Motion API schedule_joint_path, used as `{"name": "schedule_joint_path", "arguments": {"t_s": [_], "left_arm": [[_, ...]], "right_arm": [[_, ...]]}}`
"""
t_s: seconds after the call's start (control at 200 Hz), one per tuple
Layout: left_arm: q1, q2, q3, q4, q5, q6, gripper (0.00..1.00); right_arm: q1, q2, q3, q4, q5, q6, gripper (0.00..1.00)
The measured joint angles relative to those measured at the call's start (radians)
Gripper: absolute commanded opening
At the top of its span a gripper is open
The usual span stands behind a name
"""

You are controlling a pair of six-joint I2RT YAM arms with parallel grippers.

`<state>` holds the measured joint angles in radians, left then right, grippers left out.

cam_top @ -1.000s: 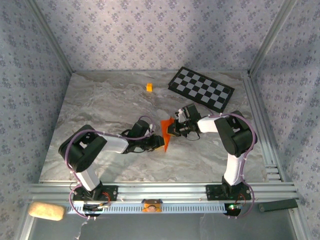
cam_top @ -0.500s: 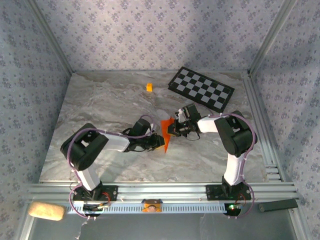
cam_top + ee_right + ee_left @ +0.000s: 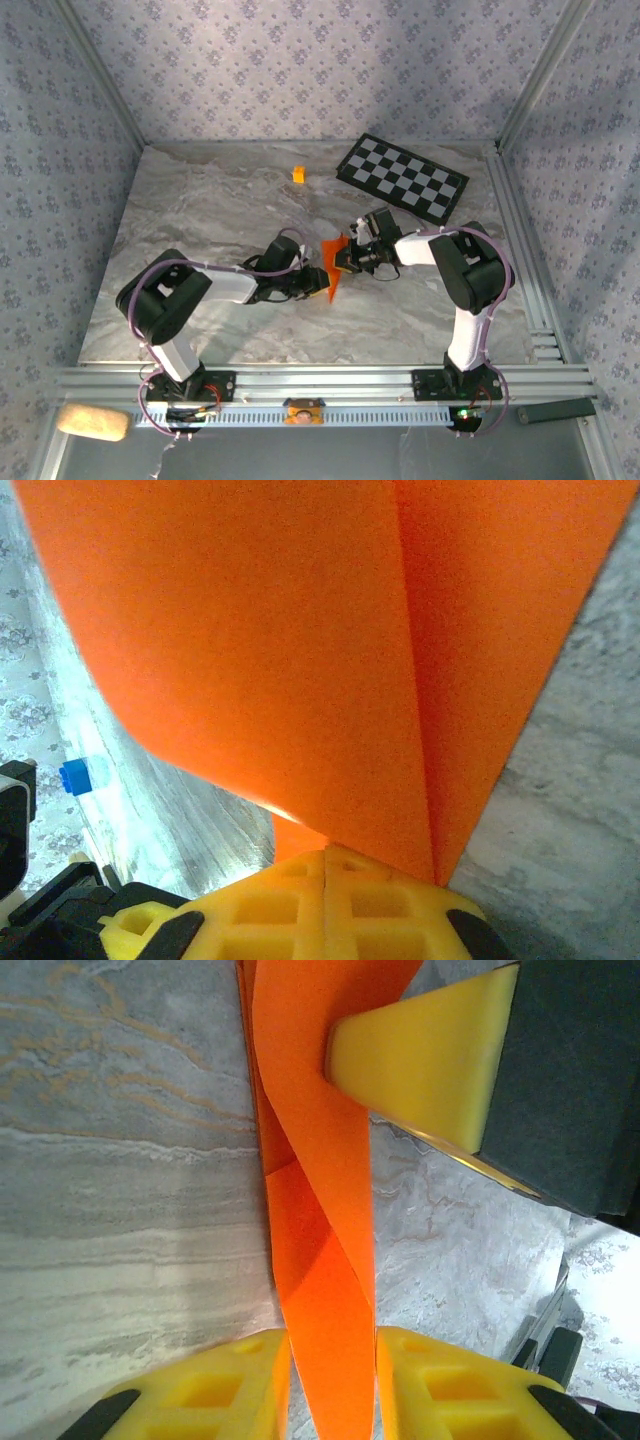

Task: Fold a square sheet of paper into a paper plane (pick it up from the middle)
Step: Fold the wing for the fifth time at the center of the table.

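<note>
Two grippers on the creased orange paper (image 3: 320, 1160), mid marble table (image 3: 200, 200). My right gripper (image 3: 327, 865) is clamped tight on its far part; my left gripper (image 3: 332, 1380) is narrow, part open around its near end.

No writing, label or number can be read on the orange paper (image 3: 332, 270) or the checkered board (image 3: 402, 178).

Counted here: one marble table (image 3: 200, 210), a single checkered board (image 3: 402, 177), one small orange cube (image 3: 298, 174) to the board's left, one folded orange paper (image 3: 332, 268) on the board's near side, and two robot arms, the left arm (image 3: 215, 287) and the right arm (image 3: 470, 272), also nearer than the board.
</note>
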<state>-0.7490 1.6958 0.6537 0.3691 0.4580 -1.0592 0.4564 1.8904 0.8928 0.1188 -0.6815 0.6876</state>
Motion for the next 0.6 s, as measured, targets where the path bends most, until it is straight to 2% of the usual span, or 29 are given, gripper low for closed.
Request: {"name": "schedule_joint_path", "arguments": {"t_s": [0.475, 0.6], "left_arm": [[-0.013, 0.002, 0.0, 0.032, 0.003, -0.008, 0.24], [-0.013, 0.023, 0.005, 0.048, 0.01, -0.013, 0.2]], "right_arm": [[0.002, -0.003, -0.001, -0.003, 0.007, 0.0, 0.06], [0.003, -0.004, -0.002, -0.002, 0.01, 0.0, 0.06]]}}
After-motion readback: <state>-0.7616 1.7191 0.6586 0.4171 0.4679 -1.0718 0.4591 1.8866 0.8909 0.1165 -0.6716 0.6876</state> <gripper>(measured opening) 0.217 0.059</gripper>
